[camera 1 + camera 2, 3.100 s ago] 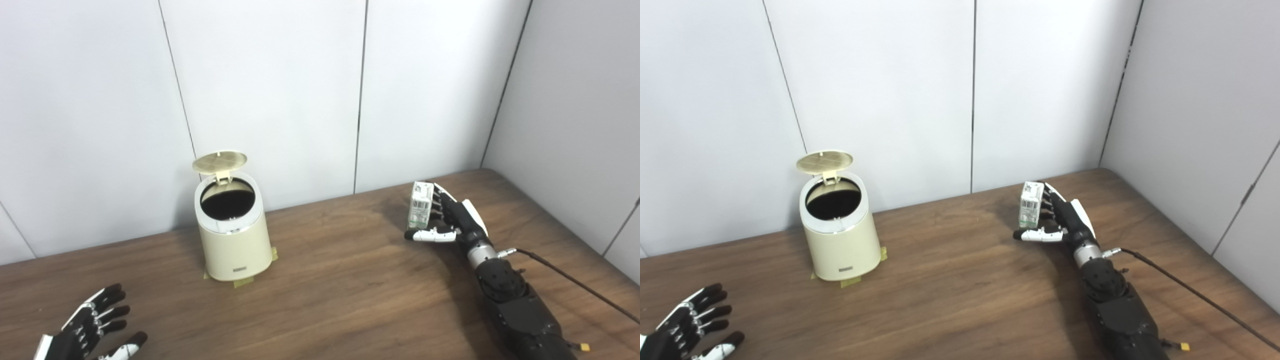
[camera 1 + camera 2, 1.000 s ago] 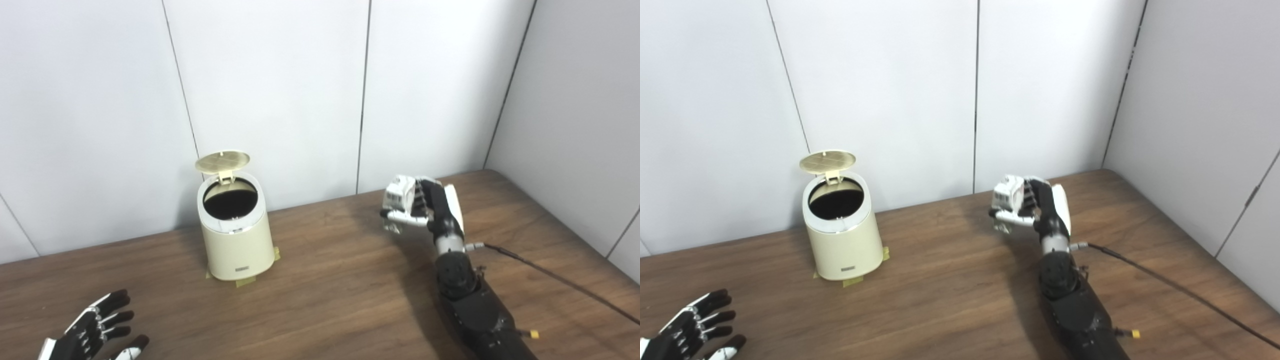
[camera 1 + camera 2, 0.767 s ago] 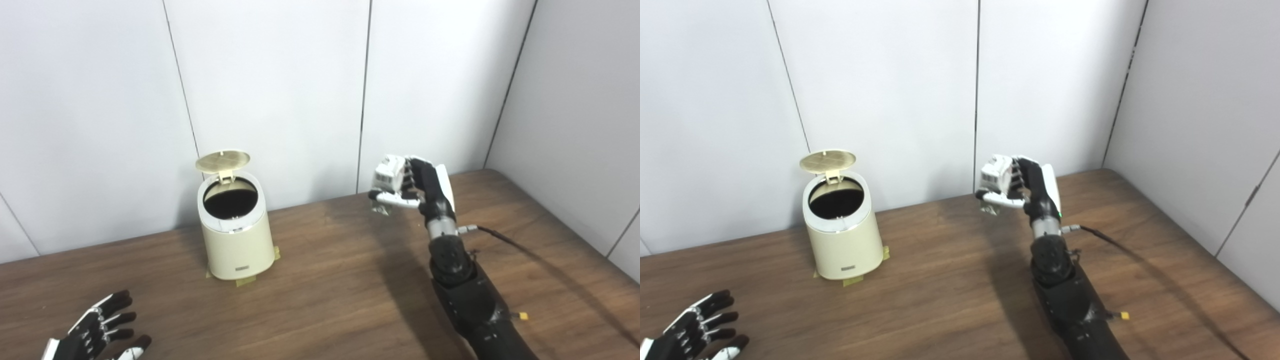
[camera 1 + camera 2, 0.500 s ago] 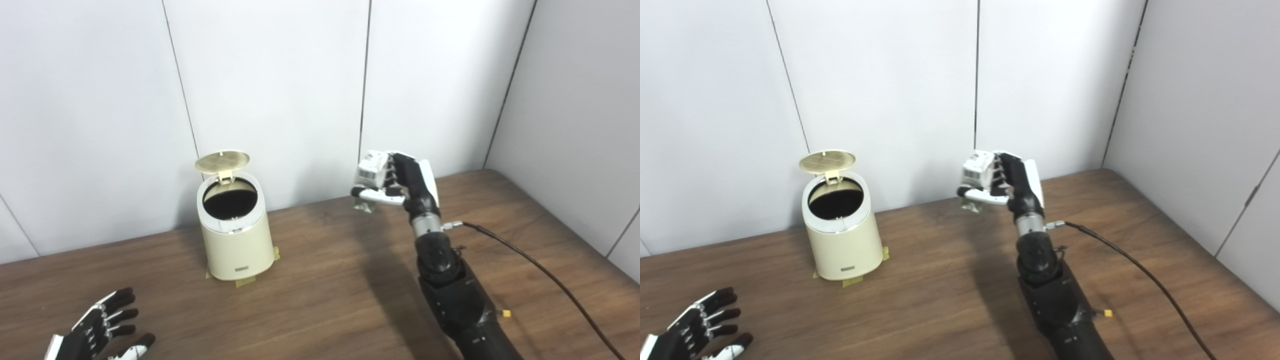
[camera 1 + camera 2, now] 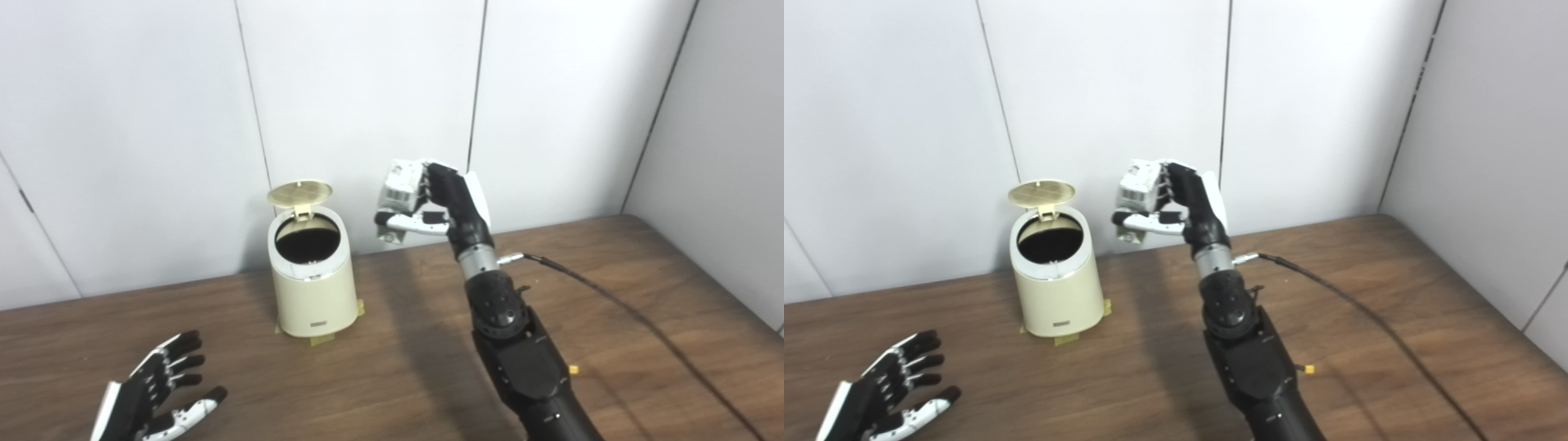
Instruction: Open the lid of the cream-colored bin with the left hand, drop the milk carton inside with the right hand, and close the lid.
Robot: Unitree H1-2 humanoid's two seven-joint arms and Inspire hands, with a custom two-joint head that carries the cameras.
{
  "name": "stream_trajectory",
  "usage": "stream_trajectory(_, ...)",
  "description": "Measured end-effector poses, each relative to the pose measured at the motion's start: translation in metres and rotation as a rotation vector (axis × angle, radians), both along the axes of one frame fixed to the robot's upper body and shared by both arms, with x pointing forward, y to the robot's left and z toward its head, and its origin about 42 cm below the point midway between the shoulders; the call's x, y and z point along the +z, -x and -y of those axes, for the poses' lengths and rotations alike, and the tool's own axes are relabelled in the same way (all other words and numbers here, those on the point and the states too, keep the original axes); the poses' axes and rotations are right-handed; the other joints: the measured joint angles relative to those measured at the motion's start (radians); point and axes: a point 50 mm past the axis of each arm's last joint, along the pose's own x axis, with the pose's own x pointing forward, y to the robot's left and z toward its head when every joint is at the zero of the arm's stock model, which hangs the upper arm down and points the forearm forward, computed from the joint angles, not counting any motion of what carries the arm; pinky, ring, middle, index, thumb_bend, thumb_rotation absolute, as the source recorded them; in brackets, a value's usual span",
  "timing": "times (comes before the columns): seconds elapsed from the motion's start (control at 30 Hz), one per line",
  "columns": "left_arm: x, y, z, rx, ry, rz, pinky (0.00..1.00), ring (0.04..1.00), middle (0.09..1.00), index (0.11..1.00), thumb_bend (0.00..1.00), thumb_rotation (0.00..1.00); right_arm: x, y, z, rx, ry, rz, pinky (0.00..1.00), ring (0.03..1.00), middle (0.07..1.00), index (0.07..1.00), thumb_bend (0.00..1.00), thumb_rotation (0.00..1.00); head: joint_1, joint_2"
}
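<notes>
The cream-colored bin [image 5: 313, 288] stands on the wooden table [image 5: 643, 288] near the back wall, left of centre. Its round lid [image 5: 299, 192] is up and its dark inside shows. My right hand [image 5: 444, 202] is shut on the white milk carton [image 5: 398, 190] and holds it in the air, to the right of the bin's opening and above its rim. My left hand [image 5: 156, 392] is open and empty, low at the front left, well clear of the bin. The bin also shows in the right eye view [image 5: 1055, 285].
Tape tabs [image 5: 321, 339] mark the bin's foot on the table. A black cable [image 5: 612, 306] runs from my right wrist across the table to the right. White wall panels close the back and the right side.
My right hand has lifted the milk carton off the table and carried it left towards the bin. The camera has turned left, shifting the whole picture right. The left hand stays low.
</notes>
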Motion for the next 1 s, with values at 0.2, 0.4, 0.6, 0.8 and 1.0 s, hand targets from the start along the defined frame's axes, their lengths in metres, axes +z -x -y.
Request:
stream_trajectory(0.2,0.0,-0.004,0.011,-0.004,-0.015,0.01,0.69,0.764,0.827,0.8,0.71,0.05,0.003,-0.002,-0.019,0.065,-0.018,-0.015,0.34,0.415,0.489,0.534,0.5,0.0,0.071,-0.008)
stream_trajectory(0.4,0.001,-0.006,0.024,-0.002,0.005,0.017,0.69,0.774,0.835,0.809,0.71,0.06,0.002,-0.003,-0.031,0.091,-0.026,-0.038,0.34,0.41,0.484,0.535,0.5,0.0,0.126,-0.006)
stream_trajectory(0.6,0.001,-0.006,0.041,-0.007,0.039,0.023,0.69,0.773,0.829,0.807,0.71,0.06,0.003,-0.01,-0.046,0.135,-0.022,-0.057,0.34,0.414,0.482,0.534,0.5,0.0,0.152,-0.003)
stream_trajectory(0.8,0.001,-0.006,0.045,0.005,0.032,0.023,0.68,0.768,0.824,0.802,0.71,0.05,-0.001,-0.014,-0.054,0.157,-0.008,-0.08,0.34,0.413,0.484,0.541,0.5,0.0,0.172,0.002)
stream_trajectory(1.0,0.001,-0.006,0.048,0.006,0.036,0.025,0.68,0.771,0.825,0.8,0.71,0.06,-0.004,-0.026,-0.06,0.165,0.046,-0.103,0.32,0.406,0.491,0.555,0.49,0.0,0.187,0.005)
